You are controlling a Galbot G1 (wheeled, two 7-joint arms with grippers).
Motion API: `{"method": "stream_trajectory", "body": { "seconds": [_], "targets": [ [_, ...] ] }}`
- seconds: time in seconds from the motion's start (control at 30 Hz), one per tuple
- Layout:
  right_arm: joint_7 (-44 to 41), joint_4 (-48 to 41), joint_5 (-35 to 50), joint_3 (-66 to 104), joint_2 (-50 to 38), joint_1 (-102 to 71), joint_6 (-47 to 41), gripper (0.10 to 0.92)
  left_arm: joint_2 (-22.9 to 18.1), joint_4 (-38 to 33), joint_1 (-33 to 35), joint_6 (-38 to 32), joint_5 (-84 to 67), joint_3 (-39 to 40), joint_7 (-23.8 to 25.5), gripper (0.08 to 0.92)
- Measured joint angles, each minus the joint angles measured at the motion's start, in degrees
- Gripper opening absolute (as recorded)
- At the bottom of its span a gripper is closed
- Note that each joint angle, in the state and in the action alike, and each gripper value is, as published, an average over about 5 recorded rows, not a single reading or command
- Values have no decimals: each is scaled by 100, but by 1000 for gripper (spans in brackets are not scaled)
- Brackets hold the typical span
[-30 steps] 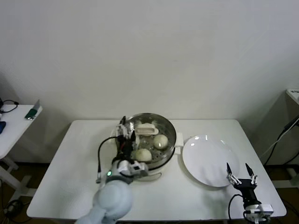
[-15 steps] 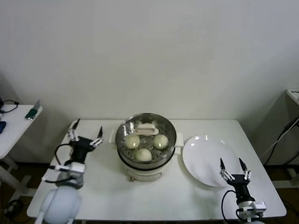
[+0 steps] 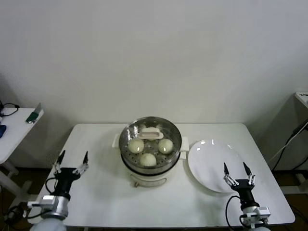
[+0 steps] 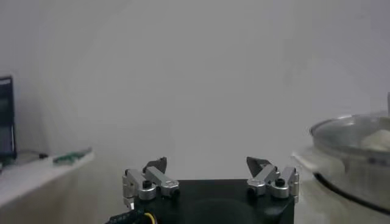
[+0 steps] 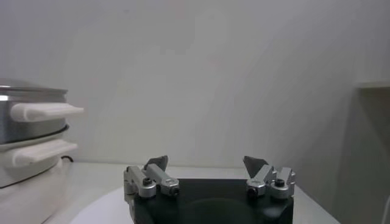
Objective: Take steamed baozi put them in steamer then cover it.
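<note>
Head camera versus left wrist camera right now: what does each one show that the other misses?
Only the head view shows the buns under the glass lid, the bare white plate and the right hand, open by the plate's near edge. Only the left wrist view shows the left hand's open fingers close up. Both show the left hand, empty and off to the steamer's left, and the steamer itself.

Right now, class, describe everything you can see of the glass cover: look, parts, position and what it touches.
The cover is a round clear glass lid with a thin metal rim and a cream-white bar handle near its middle. It lies flat and closed on the steamer at the table's centre. Three steamed baozi show clearly through the glass. Neither gripper touches it; nothing rests on top.
</note>
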Motion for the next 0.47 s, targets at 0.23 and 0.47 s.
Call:
{"method": "stream_trajectory", "body": {
  "seconds": [0.23, 0.47],
  "targets": [
    [6, 18, 3, -28, 2, -25, -13, 823, -40, 323, 185, -473, -332, 75, 94, 823],
    [12, 32, 41, -22, -3, -36, -26, 823, -73, 473, 259, -684, -481, 138, 142, 823]
  ]
}}
